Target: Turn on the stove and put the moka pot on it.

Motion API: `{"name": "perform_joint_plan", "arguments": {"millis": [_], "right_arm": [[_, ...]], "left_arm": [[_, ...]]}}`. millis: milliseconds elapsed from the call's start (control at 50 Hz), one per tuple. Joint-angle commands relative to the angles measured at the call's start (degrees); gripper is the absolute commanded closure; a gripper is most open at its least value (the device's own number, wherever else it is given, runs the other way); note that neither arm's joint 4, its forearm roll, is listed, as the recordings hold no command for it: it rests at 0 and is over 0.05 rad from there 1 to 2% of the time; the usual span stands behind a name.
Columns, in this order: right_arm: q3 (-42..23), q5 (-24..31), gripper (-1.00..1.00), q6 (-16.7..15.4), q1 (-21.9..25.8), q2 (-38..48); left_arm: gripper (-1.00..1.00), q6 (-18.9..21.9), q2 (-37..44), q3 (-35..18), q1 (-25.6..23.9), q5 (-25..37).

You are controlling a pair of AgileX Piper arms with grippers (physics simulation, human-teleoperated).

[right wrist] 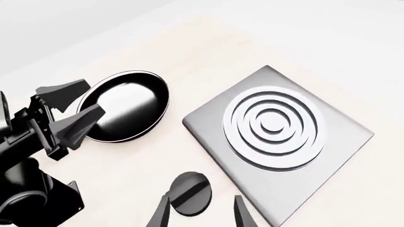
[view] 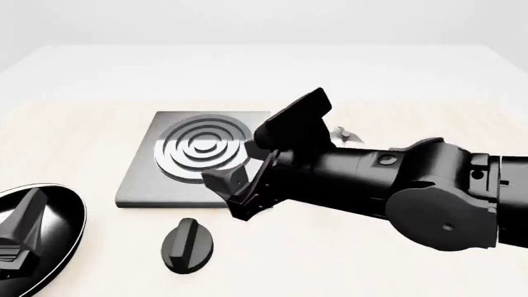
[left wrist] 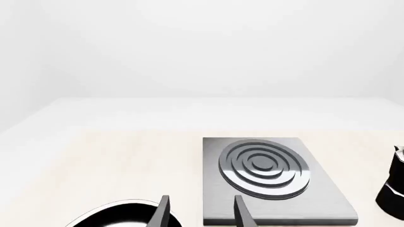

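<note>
Starting at the right gripper (right wrist: 199,215), we see in its wrist view two dark fingers spread apart with nothing between them, hanging above the black oval knob (right wrist: 189,194), which lies on the table (right wrist: 145,161) just beside the middle of the stove's near edge. In the front view the same gripper (view: 235,195) sits at the stove's near edge, the knob (view: 187,244) a little nearer the camera, and we cannot read the gap between the fingers there.

The left gripper (left wrist: 200,213) shows in its own wrist view as two parted finger tips with empty space between them, over the table between the frying pan (left wrist: 120,215) and the stove (left wrist: 277,208). From the right wrist view we see it (right wrist: 73,111) from the side, jaws open above the pan (right wrist: 126,111); the front view shows only part of it (view: 21,238) over the pan (view: 62,216).

The moka pot (left wrist: 394,187) stands on the table beside the stove, only its black faceted edge showing at the border of the left wrist view. In the front view the right arm hides nearly all of it, leaving a small silver piece (view: 342,133). The right wrist view does not include it.
</note>
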Motion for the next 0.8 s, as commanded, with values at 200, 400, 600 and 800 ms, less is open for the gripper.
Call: {"name": "perform_joint_plan", "arguments": {"millis": [200,400,600,800], "right_arm": [[-0.72,-4.44,-1.00,-1.07,-0.46,6.51],[-0.79,-6.81,-1.00,-1.78,-2.63,10.73],[-0.91,-8.35,-1.00,-2.69,-3.67,13.10],[-1.56,-9.47,-1.00,-3.71,-5.02,15.36]], "left_arm": [[-1.00,0.01,-0.01,0.00,0.01,0.00],[-1.00,0.00,0.00,0.00,0.01,0.00],[-1.00,-0.03,0.01,0.00,0.00,0.00],[-1.00,-0.01,0.00,0.00,0.00,0.00]]}}
